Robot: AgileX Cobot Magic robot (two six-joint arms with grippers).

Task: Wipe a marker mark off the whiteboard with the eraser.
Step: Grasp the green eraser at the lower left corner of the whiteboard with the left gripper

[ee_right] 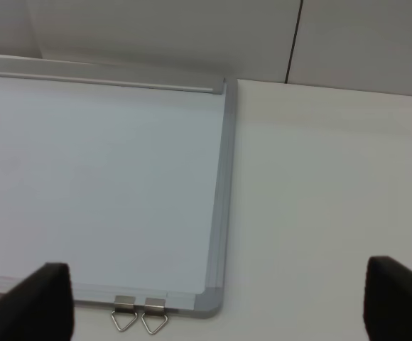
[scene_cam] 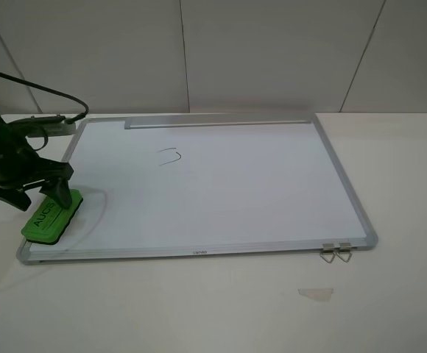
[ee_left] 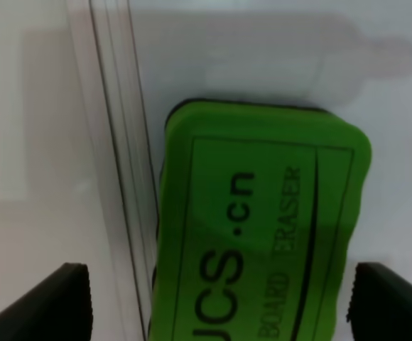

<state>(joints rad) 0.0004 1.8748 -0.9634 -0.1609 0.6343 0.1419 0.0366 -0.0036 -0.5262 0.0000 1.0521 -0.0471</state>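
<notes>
White bench point(scene_cam: 405, 309) carries the large silver-framed whiteboard point(scene_cam: 272, 184); its small dark marker mark point(scene_cam: 169, 157) sits unwiped, a little left of centre. Our left hand point(ee_left: 220, 302) straddles the bright green block eraser point(scene_cam: 50, 217) at the near-left corner, open, not gripping. Our right hand point(ee_right: 224, 302) is open, empty. We judge the grasp and wipe are left.

Green eraser point(scene_cam: 51, 216) w/ dark lettering; white whiteboard point(scene_cam: 221, 191), silver frame; dark mark point(scene_cam: 169, 157).

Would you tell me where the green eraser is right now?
In the exterior high view, the green eraser lies on the near left corner of the whiteboard, against its left frame edge, with the open left end effector straddling it.
</notes>
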